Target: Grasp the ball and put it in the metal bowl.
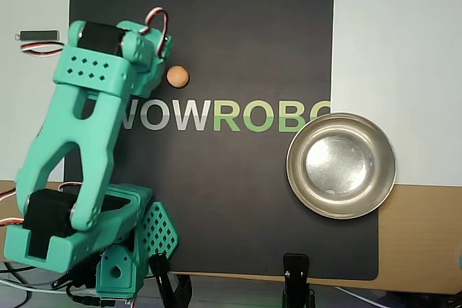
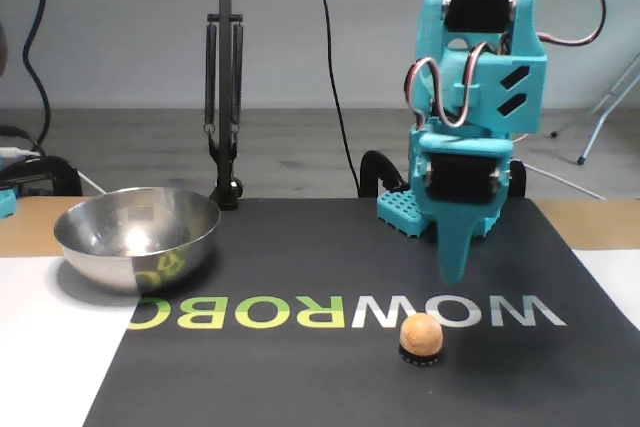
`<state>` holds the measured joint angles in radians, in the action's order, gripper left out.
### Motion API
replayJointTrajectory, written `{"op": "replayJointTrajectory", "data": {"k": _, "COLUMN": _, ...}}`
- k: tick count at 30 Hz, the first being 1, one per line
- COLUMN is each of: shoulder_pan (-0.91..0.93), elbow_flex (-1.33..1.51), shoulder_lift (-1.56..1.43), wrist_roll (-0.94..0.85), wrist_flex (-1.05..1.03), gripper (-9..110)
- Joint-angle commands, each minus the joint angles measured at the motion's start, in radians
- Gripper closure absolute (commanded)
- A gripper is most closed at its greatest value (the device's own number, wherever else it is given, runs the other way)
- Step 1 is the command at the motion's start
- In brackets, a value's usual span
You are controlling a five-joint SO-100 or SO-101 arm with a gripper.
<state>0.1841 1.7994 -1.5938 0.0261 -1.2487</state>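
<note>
The ball [image 1: 177, 76] is a small peach-orange sphere on the black mat, just above the white "W" of the printed word. In the fixed view the ball [image 2: 421, 336] rests on a small dark ring. My teal gripper [image 2: 455, 269] points straight down, hanging above the mat just behind and slightly right of the ball, not touching it. Its jaws look closed together into one tapered tip, and it holds nothing. In the overhead view the gripper [image 1: 163, 57] is mostly hidden under the wrist, just left of the ball. The metal bowl [image 1: 341, 165] is empty at the mat's right edge, and at the left in the fixed view [image 2: 137, 237].
The black mat [image 1: 238, 34] with the printed word covers most of the table. The arm's base [image 1: 108, 250] stands at the overhead view's lower left. Two black clamps [image 1: 296, 279] grip the back edge. A lamp stand [image 2: 225, 97] rises behind the bowl.
</note>
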Motion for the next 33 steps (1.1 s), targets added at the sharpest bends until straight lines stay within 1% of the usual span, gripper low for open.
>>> {"op": "replayJointTrajectory", "data": {"k": 1, "shoulder_pan": 0.008, "elbow_flex": -0.012, "shoulder_lift": -0.017, "wrist_roll": 0.0, "wrist_flex": 0.006, "gripper": 101}}
{"op": "replayJointTrajectory", "data": {"k": 16, "shoulder_pan": 0.095, "elbow_flex": -0.012, "shoulder_lift": -0.014, "wrist_roll": 0.0, "wrist_flex": 0.006, "gripper": 101}}
{"op": "replayJointTrajectory", "data": {"k": 23, "shoulder_pan": 0.117, "elbow_flex": -0.011, "shoulder_lift": -0.003, "wrist_roll": -0.002, "wrist_flex": 0.057, "gripper": 101}}
{"op": "replayJointTrajectory", "data": {"k": 33, "shoulder_pan": 0.118, "elbow_flex": 0.002, "shoulder_lift": -0.005, "wrist_roll": -0.002, "wrist_flex": 0.057, "gripper": 101}}
